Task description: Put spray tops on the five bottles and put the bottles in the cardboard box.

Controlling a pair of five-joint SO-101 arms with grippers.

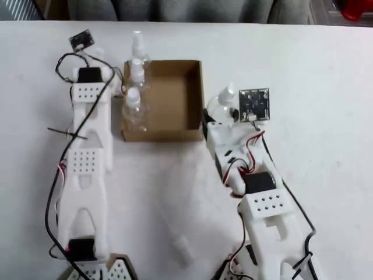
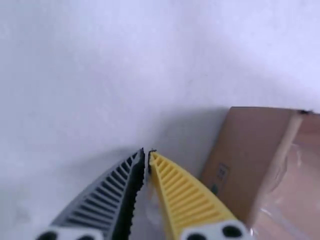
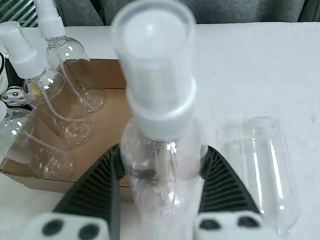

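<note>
Bottle (image 3: pixel 159 172), clear, with its spray top (image 3: pixel 154 75) on, is standing upright in the right gripper (image 3: pixel 162 150). The black fingers (image 3: pixel 95 190) are spread about as wide as its body and are pressing it from both sides. It is being held just outside the right wall of the cardboard box (image 1: pixel 169 99), not yet over the opening. Just beside it a clear uncapped vessel (image 3: pixel 265 165) is lying on its side on the tabletop (image 1: pixel 315 58); bottle or cap, cannot tell. Farther on, three topped bottles (image 3: pixel 70 55) are standing in a row along the box's left wall. Just outside that wall the left gripper (image 2: pixel 147 152) is pointing at bare tabletop, fingers closed tip to tip, gripping nothing.

Risks, as judged:
- The slick round plastic may be prone to twisting or slipping in the hold.
- A low crossing could catch the box rim and shove the box.
- A wide swing could topple the row.
- The arm could nudge the lying vessel into a roll.
</note>
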